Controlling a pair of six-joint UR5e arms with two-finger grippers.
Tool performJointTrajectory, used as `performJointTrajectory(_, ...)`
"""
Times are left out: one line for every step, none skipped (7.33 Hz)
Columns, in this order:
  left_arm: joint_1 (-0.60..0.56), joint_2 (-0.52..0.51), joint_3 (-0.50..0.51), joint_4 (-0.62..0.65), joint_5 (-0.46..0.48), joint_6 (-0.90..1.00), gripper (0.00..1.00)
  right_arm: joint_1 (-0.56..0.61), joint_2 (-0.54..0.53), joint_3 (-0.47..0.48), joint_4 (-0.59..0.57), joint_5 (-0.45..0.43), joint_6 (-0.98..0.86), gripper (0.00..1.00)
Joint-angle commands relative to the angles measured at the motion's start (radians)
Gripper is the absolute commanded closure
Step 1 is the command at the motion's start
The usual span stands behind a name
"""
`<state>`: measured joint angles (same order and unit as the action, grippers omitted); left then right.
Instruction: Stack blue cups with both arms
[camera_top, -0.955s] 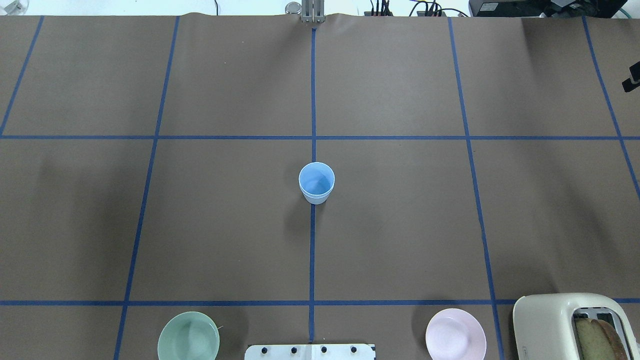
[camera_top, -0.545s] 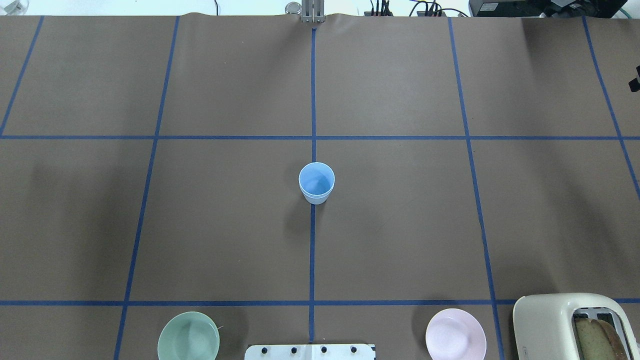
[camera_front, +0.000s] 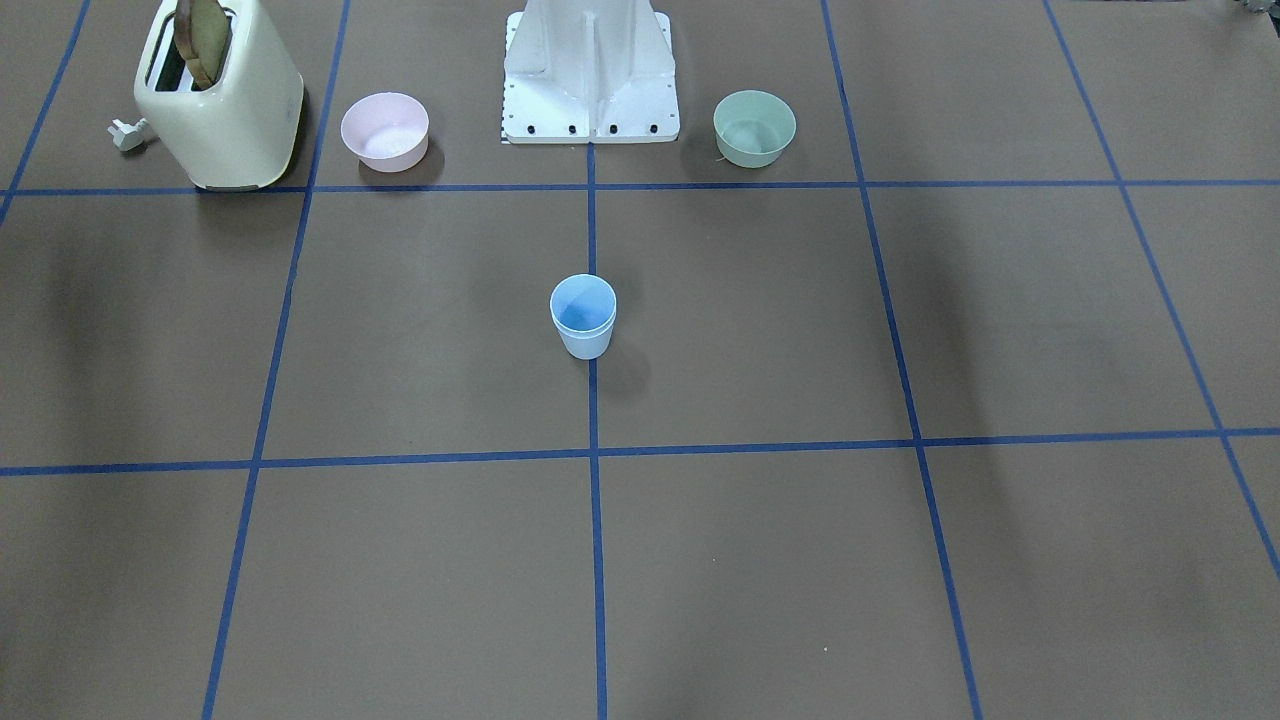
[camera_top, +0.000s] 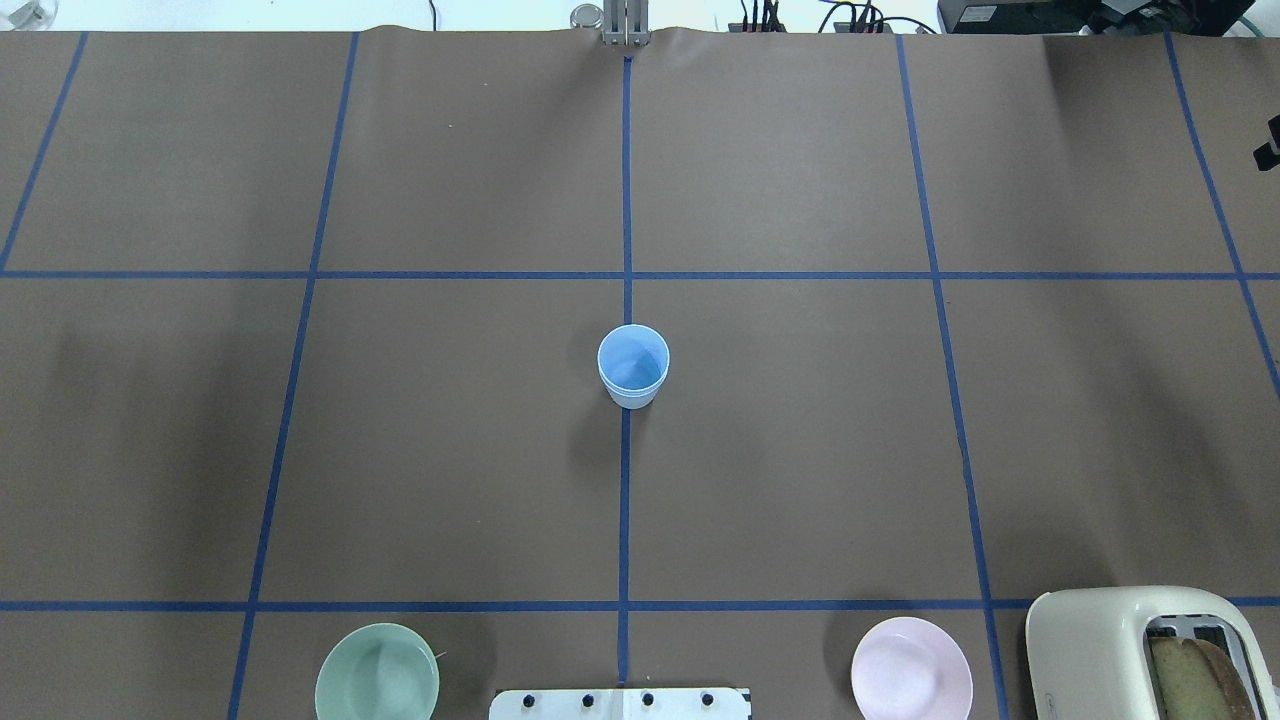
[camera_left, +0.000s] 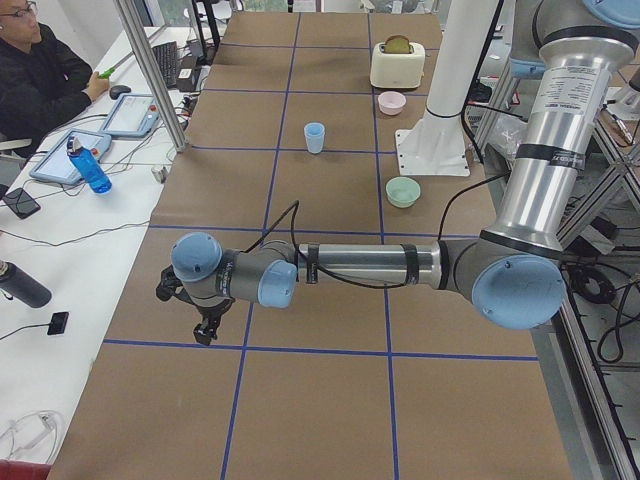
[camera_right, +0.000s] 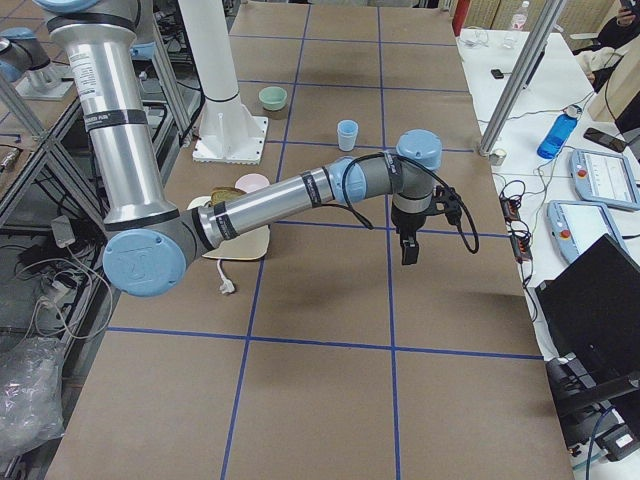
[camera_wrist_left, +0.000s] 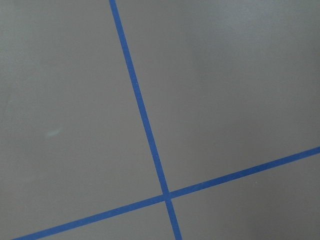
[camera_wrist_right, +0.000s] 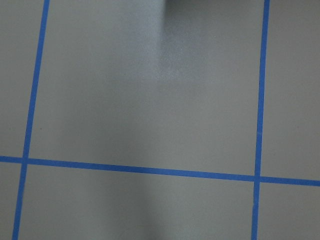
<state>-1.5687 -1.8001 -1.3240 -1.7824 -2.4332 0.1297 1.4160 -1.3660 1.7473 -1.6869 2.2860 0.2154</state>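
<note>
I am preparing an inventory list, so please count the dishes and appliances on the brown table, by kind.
Blue cups: 2, nested in one stack, judging by the double rim
Bowls: 2, a pink bowl and a green bowl
Toaster: 1
Total: 5

The cups (camera_top: 633, 365) are sitting mid-frame in the overhead view on the table (camera_top: 800, 450), one nested in the other. Lining the bottom edge are a bowl (camera_top: 377, 680) lower left, the stand (camera_top: 620, 703) at centre, a second bowl (camera_top: 911, 675) right of it, and a toaster (camera_top: 1140, 650) in the lower right corner.
</note>
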Motion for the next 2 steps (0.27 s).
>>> performJointTrajectory(-0.001, 0.001, -0.003, 0.000, -0.001, -0.002, 0.02, 0.000, -0.004, -0.018, 0.001, 0.003, -0.002, 0.00)
performJointTrajectory(0.001, 0.004, -0.004, 0.000, -0.003, -0.002, 0.02, 0.000, -0.002, -0.020, -0.002, 0.001, -0.002, 0.00)
